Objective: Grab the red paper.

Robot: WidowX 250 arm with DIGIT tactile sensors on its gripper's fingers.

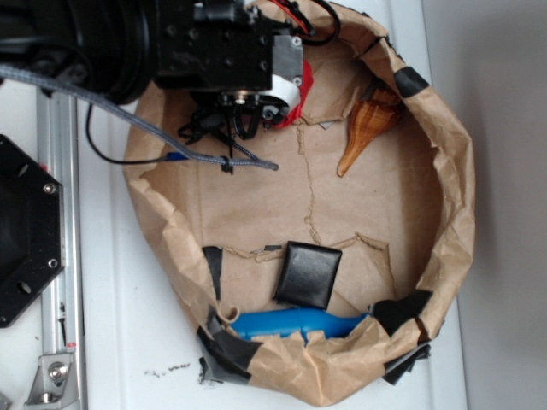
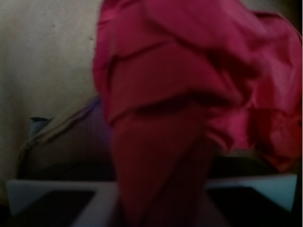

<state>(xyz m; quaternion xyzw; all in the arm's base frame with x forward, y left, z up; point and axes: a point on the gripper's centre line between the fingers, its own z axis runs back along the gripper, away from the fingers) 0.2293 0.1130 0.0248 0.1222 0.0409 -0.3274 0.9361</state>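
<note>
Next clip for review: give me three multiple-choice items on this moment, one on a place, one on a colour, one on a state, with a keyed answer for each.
1. Where does the black square box lie?
A. inside the brown paper ring
B. on the metal rail
C. on top of the seashell

2. What colour is the object at the ring's bottom edge?
A. green
B. blue
C. yellow

3. How does the red paper appear in the wrist view?
A. far off and small
B. absent
C. close up, filling much of the frame

Answers: 1 A, it rests on the ring's floor. 2 B, it is bright blue. 3 C, red wrinkles crowd the lens; the pincer itself can be made out along the bottom.
</note>
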